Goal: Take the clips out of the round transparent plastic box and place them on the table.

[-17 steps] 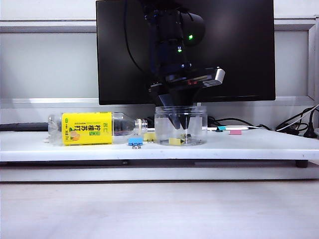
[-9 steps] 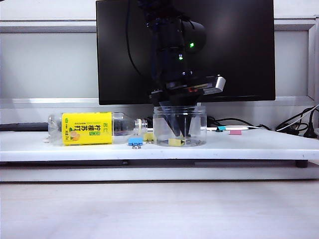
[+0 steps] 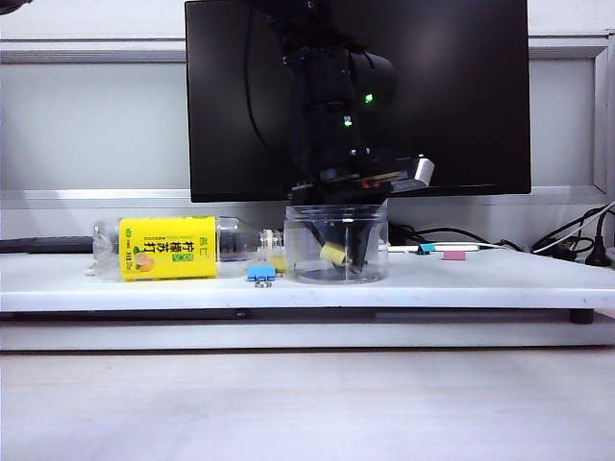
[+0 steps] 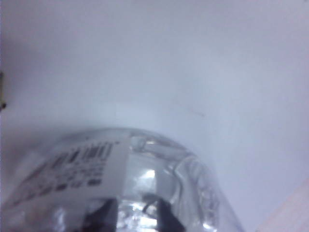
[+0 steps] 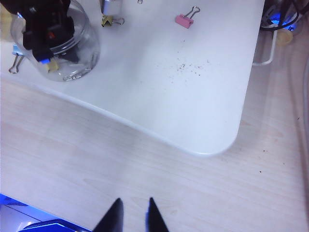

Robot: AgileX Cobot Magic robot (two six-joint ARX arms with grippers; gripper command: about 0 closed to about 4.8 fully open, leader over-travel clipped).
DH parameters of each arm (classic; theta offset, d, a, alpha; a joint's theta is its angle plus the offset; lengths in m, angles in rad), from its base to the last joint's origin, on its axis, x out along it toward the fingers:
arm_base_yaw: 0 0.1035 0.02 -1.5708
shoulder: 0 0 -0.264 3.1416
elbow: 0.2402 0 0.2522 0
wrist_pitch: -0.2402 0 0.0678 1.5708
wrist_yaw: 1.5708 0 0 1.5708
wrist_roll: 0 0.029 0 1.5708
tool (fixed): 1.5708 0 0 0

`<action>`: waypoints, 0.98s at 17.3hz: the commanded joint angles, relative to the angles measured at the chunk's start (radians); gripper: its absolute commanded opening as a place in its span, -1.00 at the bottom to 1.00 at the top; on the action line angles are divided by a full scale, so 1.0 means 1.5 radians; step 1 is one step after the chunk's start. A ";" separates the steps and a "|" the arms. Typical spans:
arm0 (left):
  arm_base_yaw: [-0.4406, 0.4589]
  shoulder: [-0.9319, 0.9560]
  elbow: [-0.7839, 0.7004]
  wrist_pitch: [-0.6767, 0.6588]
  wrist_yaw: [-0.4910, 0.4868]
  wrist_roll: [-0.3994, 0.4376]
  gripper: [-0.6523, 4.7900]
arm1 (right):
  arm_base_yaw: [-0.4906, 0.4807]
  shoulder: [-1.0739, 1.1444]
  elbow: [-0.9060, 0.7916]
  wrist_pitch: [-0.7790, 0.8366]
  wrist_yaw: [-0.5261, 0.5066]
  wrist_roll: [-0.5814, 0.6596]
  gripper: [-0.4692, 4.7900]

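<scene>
Nearest, over the pale wood-grain surface off the rounded corner of the table: right gripper, fingers parted by a narrow gap, nothing between them.

Next, on the table in the exterior view: lone blue clip, lying at 8 o'clock from the round transparent plastic box, just beside its wall.

Box upright on the table, near the middle. Left gripper reaches down into it from above. One yellow clip shows inside, tilted and close against the dark fingers — held or merely touched, cannot tell through the plastic.

At 9 o'clock from the box: yellow-labelled bottle on its side, neck toward the box.

Farther back, at 3 o'clock: teal clip and pink clip on the table, well apart from the box.

Behind everything — a dark monitor.
</scene>
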 commanded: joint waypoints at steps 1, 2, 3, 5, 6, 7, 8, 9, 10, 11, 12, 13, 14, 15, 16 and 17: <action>-0.001 0.024 -0.004 -0.003 0.000 0.000 -0.32 | 0.001 -0.001 0.002 0.012 -0.002 0.001 -0.55; -0.001 0.024 -0.004 -0.003 -0.017 0.000 -0.36 | 0.001 -0.001 0.002 0.012 -0.002 0.001 -0.55; -0.001 0.023 -0.004 -0.003 -0.024 0.000 -0.56 | 0.001 -0.001 0.002 0.013 -0.002 0.001 -0.55; -0.001 0.021 -0.003 -0.003 -0.025 -0.006 -0.69 | 0.001 -0.001 0.002 0.016 -0.002 0.001 -0.55; -0.001 0.020 -0.003 -0.003 -0.024 -0.006 -0.69 | 0.001 -0.001 0.002 0.016 -0.002 0.001 -0.55; -0.002 0.018 -0.002 -0.002 -0.023 -0.009 -0.70 | 0.001 -0.001 0.002 0.016 -0.002 0.001 -0.55; -0.005 0.015 0.000 0.001 -0.027 -0.010 -0.70 | 0.001 -0.001 0.002 0.016 -0.001 0.001 -0.55; -0.005 0.014 0.017 0.000 -0.026 -0.010 -0.70 | 0.001 -0.001 0.002 0.017 -0.001 0.001 -0.55; -0.005 0.014 0.041 0.001 -0.025 -0.013 -0.70 | 0.001 0.000 0.002 0.017 -0.001 0.001 -0.55; -0.005 0.014 0.080 0.001 -0.020 -0.014 -0.70 | 0.001 0.000 0.002 0.017 0.001 0.001 -0.55; -0.005 0.014 0.113 -0.001 -0.020 -0.021 -0.70 | 0.001 0.000 0.002 0.017 0.001 0.001 -0.55; -0.005 0.014 0.134 -0.002 -0.020 -0.030 -0.70 | 0.001 0.000 0.002 0.017 0.001 0.001 -0.55; -0.005 0.012 0.144 -0.003 -0.019 -0.046 -0.70 | 0.001 0.000 0.002 0.018 0.001 0.001 -0.55; -0.005 0.009 0.144 -0.003 -0.016 -0.047 -0.70 | 0.001 0.001 0.002 0.018 0.001 0.001 -0.55; -0.005 0.005 0.143 -0.003 -0.015 -0.046 -0.70 | 0.001 0.001 0.002 0.018 0.001 0.001 -0.55; -0.007 0.002 0.143 -0.003 -0.012 -0.046 -0.70 | 0.001 0.001 0.002 0.018 0.002 0.001 -0.55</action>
